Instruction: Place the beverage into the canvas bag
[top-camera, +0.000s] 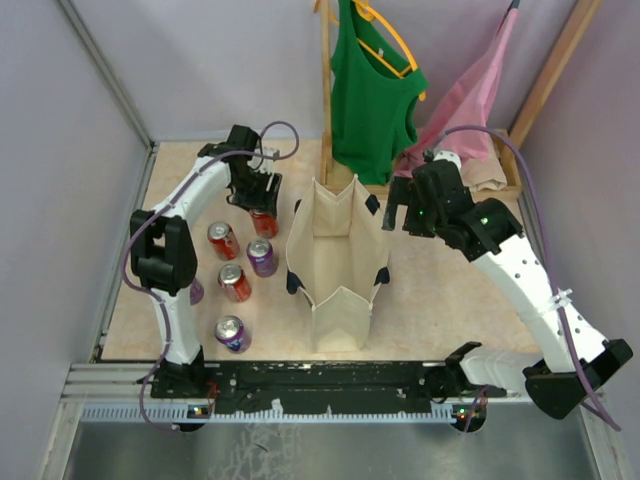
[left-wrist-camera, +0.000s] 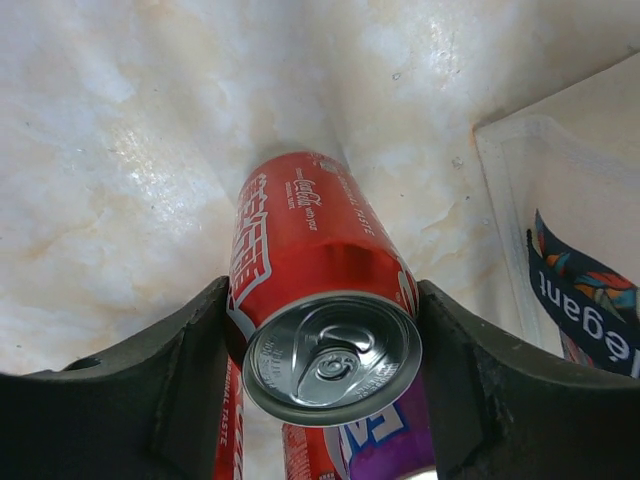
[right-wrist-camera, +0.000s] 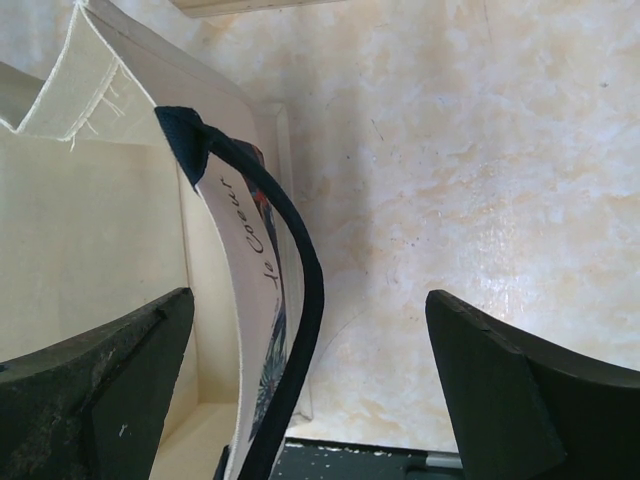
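Left gripper (left-wrist-camera: 322, 305) clamps a red Coca-Cola can (left-wrist-camera: 300, 240) beside the canvas bag (top-camera: 342, 315).
The can sits just left of the bag's far end. The bag's print reads "Le Coeur". The right gripper (right-wrist-camera: 305, 315) hovers to the right of the bag, its fingers spread wide and clear of the navy handle (right-wrist-camera: 312, 290).

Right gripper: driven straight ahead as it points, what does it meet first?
Probably the navy handle and side wall of the canvas bag; table beyond. Depth unclear.
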